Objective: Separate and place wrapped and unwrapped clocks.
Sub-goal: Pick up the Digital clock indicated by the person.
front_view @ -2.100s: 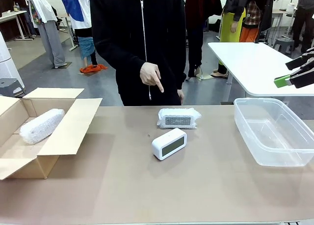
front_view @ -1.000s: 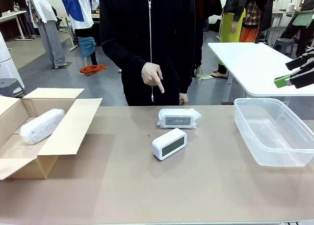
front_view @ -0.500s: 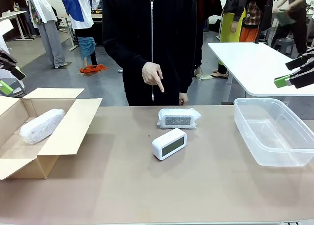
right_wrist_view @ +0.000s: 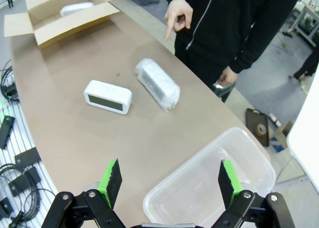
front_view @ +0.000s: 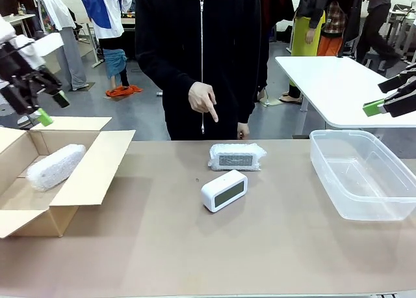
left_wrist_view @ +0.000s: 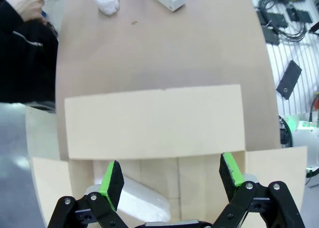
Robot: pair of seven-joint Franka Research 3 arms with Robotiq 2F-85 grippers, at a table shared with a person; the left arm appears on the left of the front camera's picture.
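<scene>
Cardboard first: locate the open box (left_wrist_view: 154, 121) directly beneath the left gripper (left_wrist_view: 170, 168), pads spread and empty, with one bubble-wrapped clock (left_wrist_view: 134, 198) lying inside, evidently sorted. Ahead of the right gripper (right_wrist_view: 169, 178), likewise spread and holding nothing, find the second wrapped clock (right_wrist_view: 158, 83) and the bare white clock (right_wrist_view: 108, 96) close together but apart, beyond the clear tub (right_wrist_view: 234, 148) just under the fingers, presumably kept for the bare unit. Treat the person's hand (right_wrist_view: 177, 16), index finger aimed down toward the second wrapped clock, as the probable next-pick cue.
</scene>
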